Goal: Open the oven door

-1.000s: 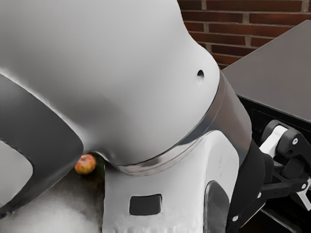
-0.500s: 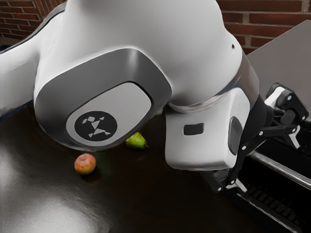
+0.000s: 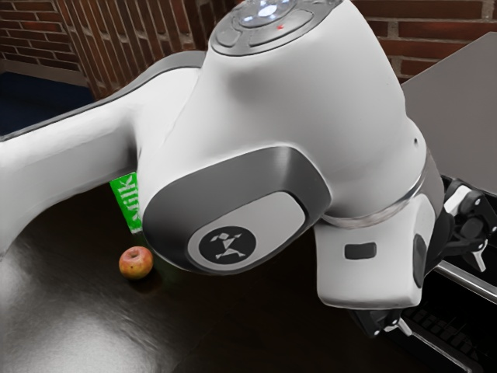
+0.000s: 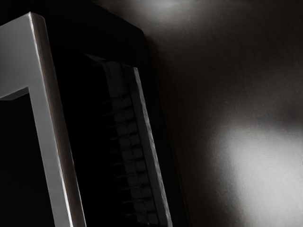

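Observation:
My gripper (image 3: 439, 294) is open at the exterior view's right, its two fingertips wide apart over the front of the oven (image 3: 466, 109). A silver bar, the oven's handle (image 3: 469, 283), slants between and beyond the fingers, with no grip on it visible. Below the bar is the dark, ribbed part of the oven front. Within the wrist view, the handle (image 4: 53, 142) runs lengthwise beside the black door (image 4: 90, 142) and a ribbed strip. How far the door stands open I cannot tell. The hand covers part of the front.
An apple (image 3: 137, 263) lies on the dark table (image 3: 70, 311), with a green milk carton (image 3: 126, 202) behind it, partly covered by the arm. Brick walls (image 3: 435, 47) stand behind. Beyond the oven's edge, the wrist view includes bare tabletop (image 4: 255, 165).
The arm has swung toward the exterior view's right, uncovering part of the carton. My gripper first rose in that view, then dropped slightly to the right. The handle looks unmoved since half a second ago.

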Robot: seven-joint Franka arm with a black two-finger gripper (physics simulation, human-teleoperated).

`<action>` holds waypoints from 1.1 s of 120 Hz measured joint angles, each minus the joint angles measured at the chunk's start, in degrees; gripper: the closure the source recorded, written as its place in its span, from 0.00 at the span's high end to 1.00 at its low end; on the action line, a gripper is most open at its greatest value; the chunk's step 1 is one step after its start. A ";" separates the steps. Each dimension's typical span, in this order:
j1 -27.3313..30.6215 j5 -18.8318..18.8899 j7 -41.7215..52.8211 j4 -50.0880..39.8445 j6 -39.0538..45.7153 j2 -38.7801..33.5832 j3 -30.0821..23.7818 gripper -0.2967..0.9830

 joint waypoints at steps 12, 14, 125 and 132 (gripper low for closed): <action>-0.50 0.51 -0.52 -0.18 0.67 0.52 0.01 0.77; -0.59 0.60 -0.60 -0.24 0.77 0.58 0.06 0.77; 10.47 0.48 -14.38 25.27 -16.53 -7.45 21.25 0.75; 15.57 -0.71 -18.13 29.03 -20.95 3.50 25.32 0.75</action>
